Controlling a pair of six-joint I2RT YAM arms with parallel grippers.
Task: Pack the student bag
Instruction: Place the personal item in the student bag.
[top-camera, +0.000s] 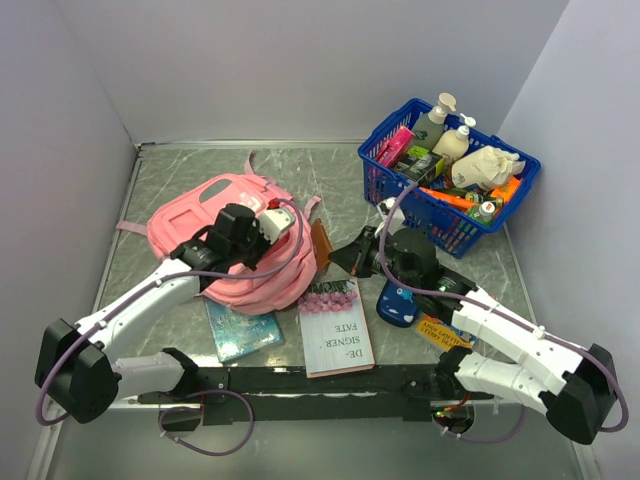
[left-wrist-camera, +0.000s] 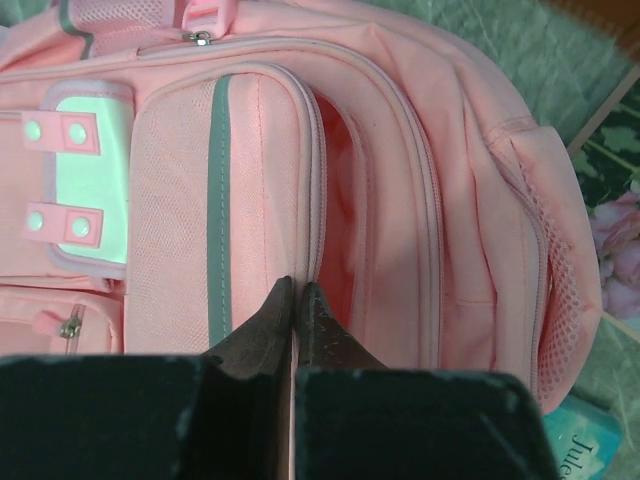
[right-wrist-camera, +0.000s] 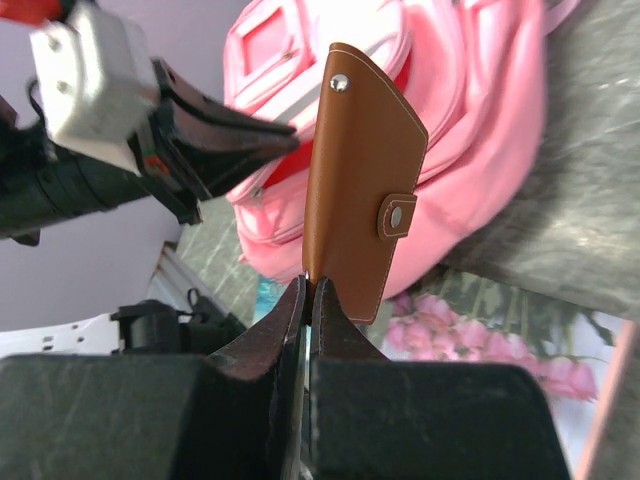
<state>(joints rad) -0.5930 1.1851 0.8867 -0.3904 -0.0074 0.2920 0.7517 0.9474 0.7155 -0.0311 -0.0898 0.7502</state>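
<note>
Left gripper (left-wrist-camera: 297, 292) pinching pink fabric backpack (left-wrist-camera: 400, 200) lip; right gripper (right-wrist-camera: 307, 288), clamping brown leather wallet (right-wrist-camera: 362, 170), should insert it ahead.

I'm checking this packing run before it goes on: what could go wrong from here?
The left gripper is shut at the zip edge of the pink backpack. Whether it caught fabric is unclear, so the compartment opening may not lift open.
The right gripper pinches only a lower corner of the brown leather wallet, which could pivot or slip.
The opening looks narrow, so the wallet may snag on its rim.
</note>
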